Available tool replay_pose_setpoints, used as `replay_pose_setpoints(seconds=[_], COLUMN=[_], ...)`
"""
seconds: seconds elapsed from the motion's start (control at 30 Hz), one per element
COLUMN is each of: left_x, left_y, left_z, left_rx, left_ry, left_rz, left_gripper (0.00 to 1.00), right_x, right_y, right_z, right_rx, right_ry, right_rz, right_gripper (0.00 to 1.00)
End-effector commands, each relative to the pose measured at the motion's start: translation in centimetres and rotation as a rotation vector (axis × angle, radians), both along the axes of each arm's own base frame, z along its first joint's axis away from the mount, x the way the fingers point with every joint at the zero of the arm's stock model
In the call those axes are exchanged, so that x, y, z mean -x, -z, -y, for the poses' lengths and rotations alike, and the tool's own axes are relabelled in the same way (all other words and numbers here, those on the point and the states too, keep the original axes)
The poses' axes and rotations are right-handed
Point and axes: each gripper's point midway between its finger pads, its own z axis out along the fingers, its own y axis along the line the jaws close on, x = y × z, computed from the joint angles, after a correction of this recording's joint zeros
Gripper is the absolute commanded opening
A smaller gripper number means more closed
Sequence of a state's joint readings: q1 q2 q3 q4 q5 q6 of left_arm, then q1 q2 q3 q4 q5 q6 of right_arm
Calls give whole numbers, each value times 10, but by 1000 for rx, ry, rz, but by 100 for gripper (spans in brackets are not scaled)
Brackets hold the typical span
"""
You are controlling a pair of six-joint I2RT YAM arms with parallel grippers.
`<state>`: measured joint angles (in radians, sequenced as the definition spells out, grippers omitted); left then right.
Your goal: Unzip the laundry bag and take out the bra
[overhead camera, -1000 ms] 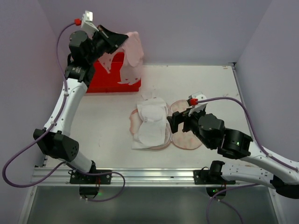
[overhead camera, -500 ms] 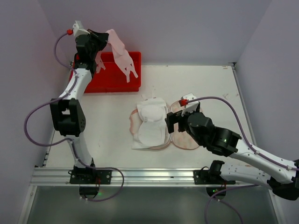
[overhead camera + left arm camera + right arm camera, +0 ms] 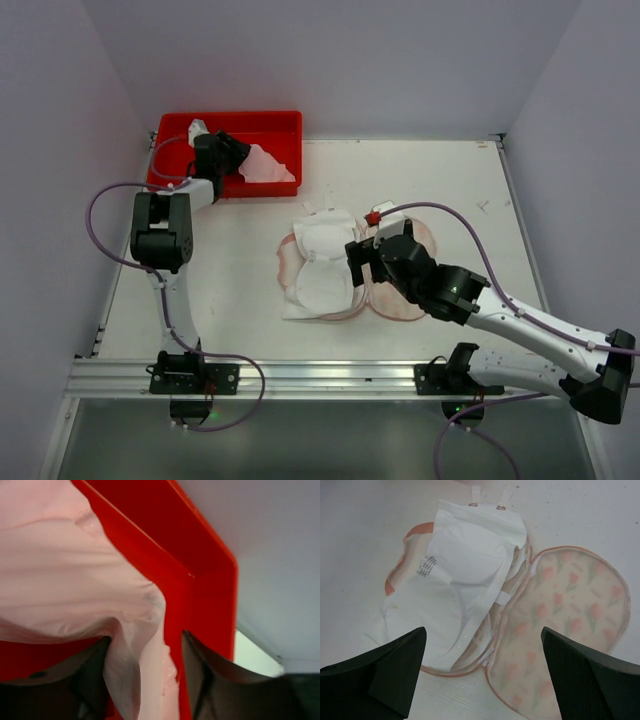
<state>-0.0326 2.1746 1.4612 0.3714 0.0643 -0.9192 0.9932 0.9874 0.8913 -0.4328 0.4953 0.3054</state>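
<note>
The left pincer (image 3: 230, 153) sits in the red tray (image 3: 235, 117), half open, with the pale-pink bra (image 3: 268, 168) lying slack between its fingers, not pinched. The right pincer (image 3: 483, 630) hangs fully open and empty over the tulip-print laundry bag (image 3: 570, 605), which lies unzipped and spread flat on the tabletop (image 3: 450, 180)

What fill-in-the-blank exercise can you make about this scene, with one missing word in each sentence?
1. The pink cloth lies in the ___ tray.
2. The right fingers stand ___ above the printed piece.
3. A ___ item lies on the printed piece.

Missing words: red; open; white.
</note>
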Motion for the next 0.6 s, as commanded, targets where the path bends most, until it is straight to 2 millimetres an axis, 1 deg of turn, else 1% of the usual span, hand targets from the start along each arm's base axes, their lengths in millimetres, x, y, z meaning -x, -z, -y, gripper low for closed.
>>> replay_pose_setpoints(seconds=[0.0, 0.03, 0.07, 0.1, 0.13, 0.17, 0.2, 0.23, 0.27, 0.3, 0.33, 0.37, 0.4, 0.43, 0.47, 0.5, 0.53, 0.57], left_x=[-3, -1, 0, 2, 4, 7, 12, 24, 32, 43, 61, 72, 92, 109, 125, 143, 167, 190], left_y=[-63, -69, -78, -95, -106, -112, -125, -125, -126, -137, -126, -121, -127, -110, -104, -114, -88, -83], left_z=[-28, -32, -39, -43, -47, -54, -57, -59, -59, -60, -58, -47, -35, -23, 12, 30, 49, 90], left_rx=[-100, -128, -186, -220, -255, -311, -336, -359, -401, -428, -450, -478, -479, -474, -450, -431, -406, -346], left_ry=[-77, -90, -104, -112, -115, -123, -130, -118, -98, -106, -82, -36, 22, 75, 209, 273, 357, 506], left_rz=[133, 104, 100, 105, 69, 48, 40, -41, -73, -84, -169, -198, -217, -263, -258, -228, -277, -267], left_gripper=[68, 83, 88, 98, 100, 100, 100, 100, 100, 100, 100, 100, 100, 100, 100, 100, 100, 100], right_x=[-2, -1, -1, 0, 0, 0, 0, 1, 0, 0, 1, -1, -2, -2, -4, -4, -4, -4], right_y=[-4, -2, -1, -2, -1, 0, -1, 1, 2, 3, 6, 8, 10, 11, 11, 12, 14, 13], right_z=[-10, -10, -10, -10, -9, -9, -8, -7, -5, -5, -3, -1, 1, 3, 5, 6, 7, 8], right_rx=[-59, -59, -58, -61, -62, -61, -65, -65, -66, -71, -70, -69, -70, -71, -74, -75, -74, -79], right_ry=[-11, -14, -15, -16, -14, -14, -11, -8, -2, 1, 6, 20, 30, 37, 50, 54, 57, 60], right_rz=[-2, -6, -7, -8, -8, -9, -7, -8, -9, -9, -12, -10, -13, -14, -13, -10, -11, -7], right_gripper=[99, 99, 99, 99, 99, 99, 99, 99, 99, 99, 99, 99, 99, 99, 99, 99, 99, 99])
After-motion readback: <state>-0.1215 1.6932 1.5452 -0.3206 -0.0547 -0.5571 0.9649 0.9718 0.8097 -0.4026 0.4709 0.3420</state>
